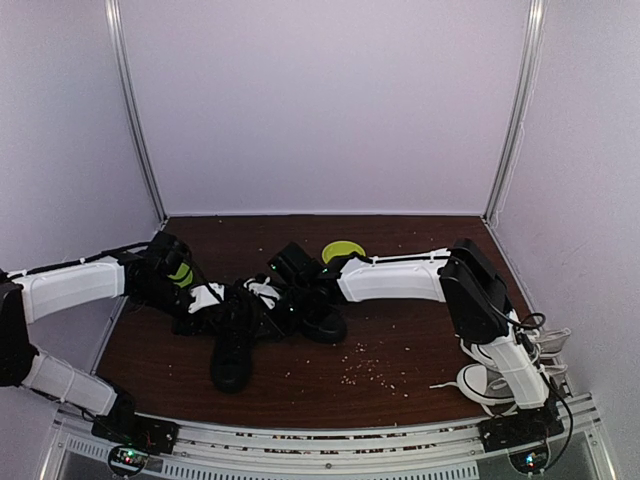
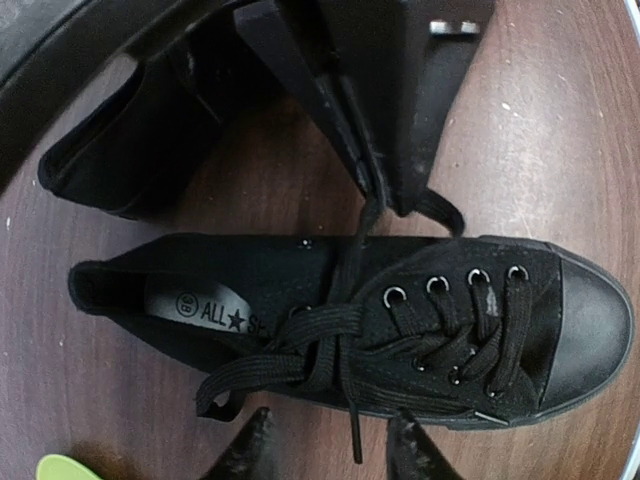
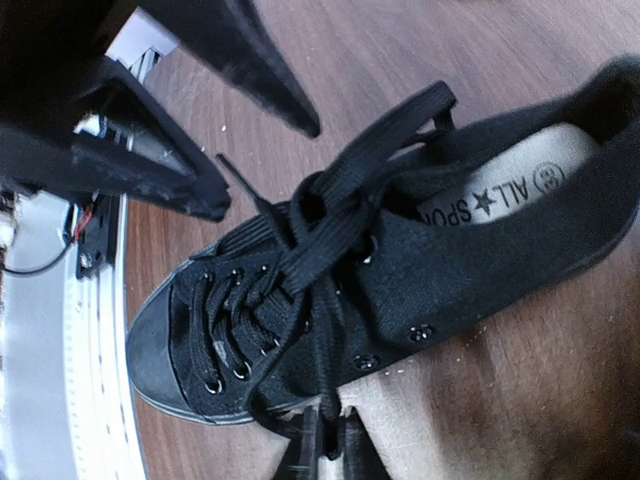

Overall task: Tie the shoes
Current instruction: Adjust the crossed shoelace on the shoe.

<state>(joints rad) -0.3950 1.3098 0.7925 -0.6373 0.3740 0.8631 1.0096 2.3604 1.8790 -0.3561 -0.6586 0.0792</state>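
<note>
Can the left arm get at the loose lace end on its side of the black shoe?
Probably yes. The left gripper hangs open with the lace end between its fingers, nothing covering it; the right gripper is shut on the other lace, across the shoe.

On my feed the tabletop [image 1: 420, 330] is dark brown wood, with pale crumbs [image 1: 362, 366] scattered over its near right part. A lime-green bowl sits toward the back, near the middle. Another patch of the same green [image 2: 62, 468] shows in the bottom left corner of the left wrist view, but I can't tell what it is. Grey-and-white sneakers [image 1: 478, 382] with white laces sit at the near right edge, close to the side wall. Plain white walls [image 1: 320, 100] close in the back and both sides.
</note>
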